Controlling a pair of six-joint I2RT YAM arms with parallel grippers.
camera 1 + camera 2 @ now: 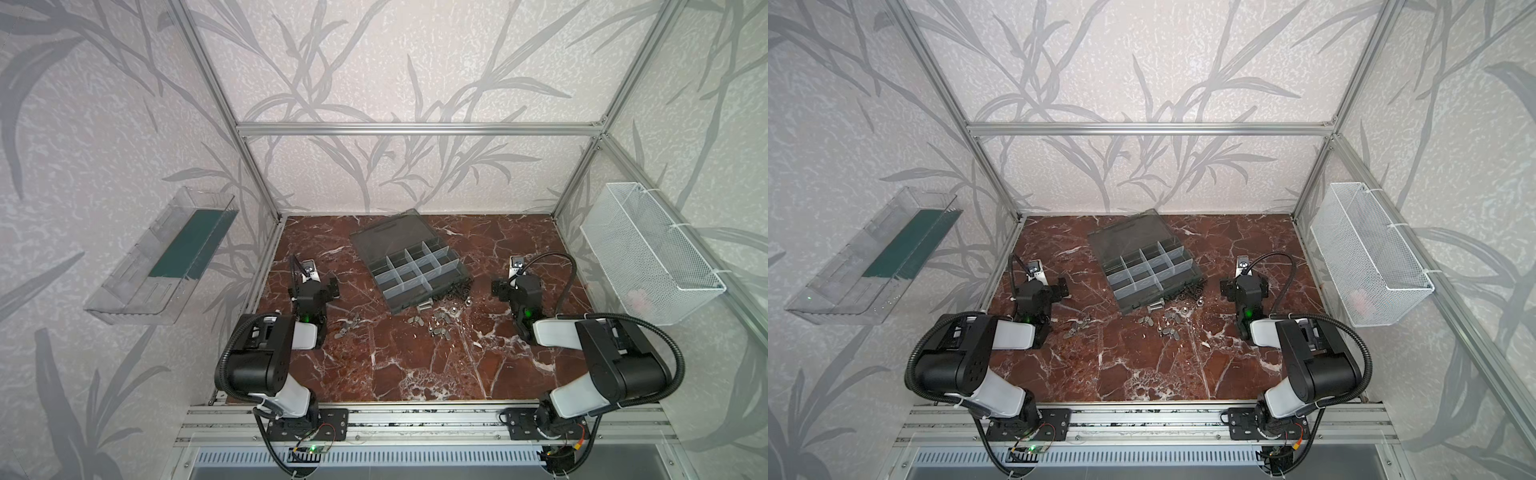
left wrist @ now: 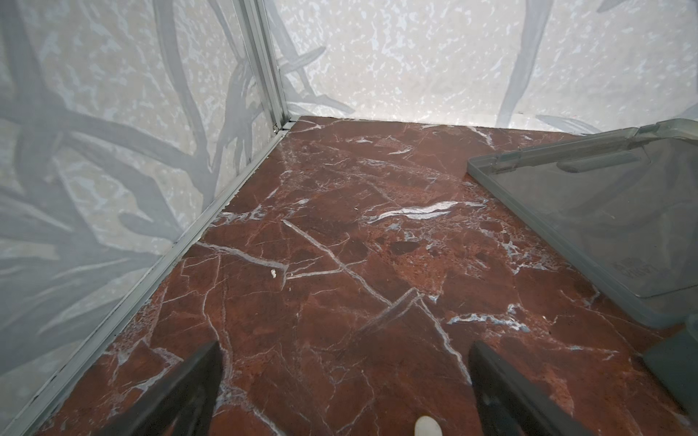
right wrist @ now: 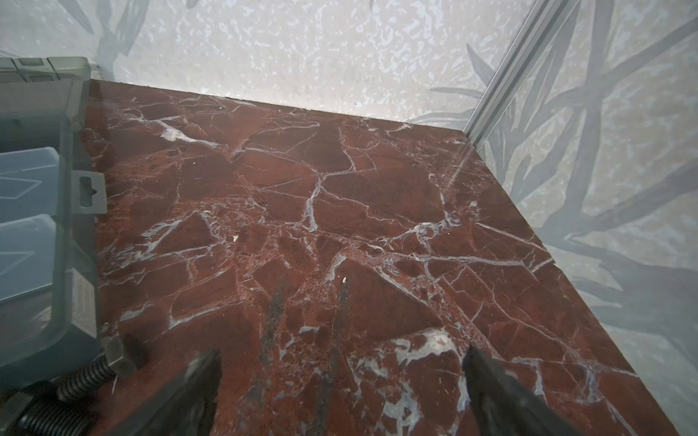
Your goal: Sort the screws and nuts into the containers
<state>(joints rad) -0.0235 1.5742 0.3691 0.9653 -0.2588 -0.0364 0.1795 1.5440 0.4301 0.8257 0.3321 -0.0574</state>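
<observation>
Open case (image 1: 415, 302) mid-table, compartments (image 1: 401, 272) bare
Screws and nuts (image 1: 440, 320) lie on the table (image 1: 415, 374) by the case's near side; left gripper (image 2: 343, 377) and right gripper (image 3: 342, 377) both spread wide, holding nothing.

Left arm (image 1: 257, 357) and right arm (image 1: 619, 357) are mounted at the near edge, well apart. Each is folded, with its elbow near and its forearm reaching far. Left gripper (image 1: 314, 286) and right gripper (image 1: 518, 287) hang low, pointing far and slightly down. In both wrist views the dark fingers (image 2: 189, 389) stand spread wide.
</observation>
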